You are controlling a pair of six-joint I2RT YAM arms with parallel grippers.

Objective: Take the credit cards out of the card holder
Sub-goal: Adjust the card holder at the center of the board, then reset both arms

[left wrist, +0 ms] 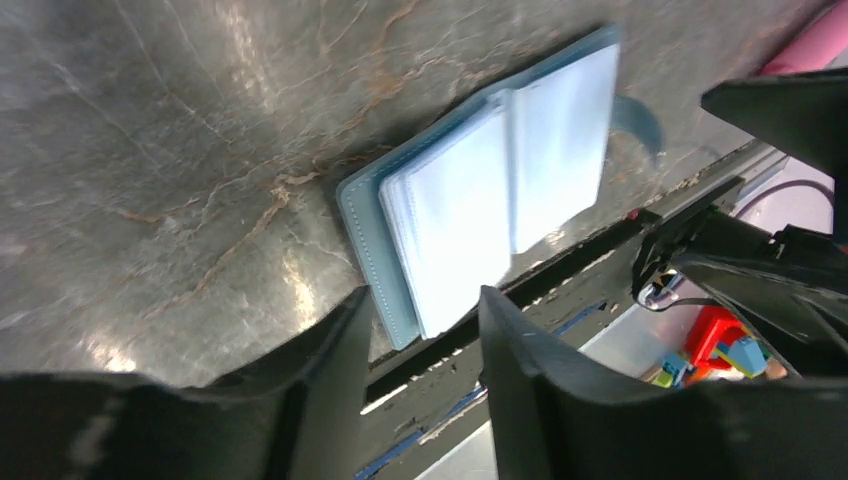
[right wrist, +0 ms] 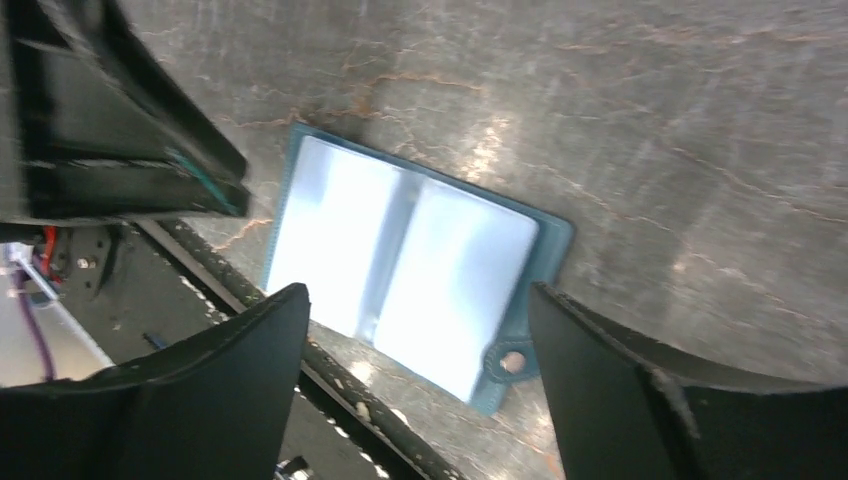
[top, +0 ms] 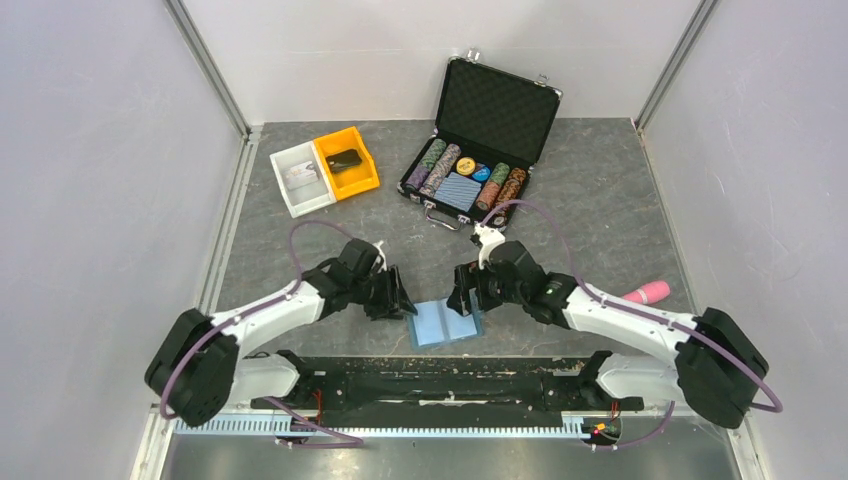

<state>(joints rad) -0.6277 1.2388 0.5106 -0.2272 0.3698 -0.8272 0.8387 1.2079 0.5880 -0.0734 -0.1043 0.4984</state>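
holder (top: 445, 326) lies open, flat; no card seen in it. left gripper (top: 404, 304) just left of it, right gripper (top: 463, 302) over its far edge, both parted, empty. one panel should be pinned, sleeves then probed.

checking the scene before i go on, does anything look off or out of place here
Nothing looks spilled or damaged. The card holder lies open and slightly askew, right at the near edge of the table, and its clear pockets show no black card. A pink object lies on its own, off to the right.
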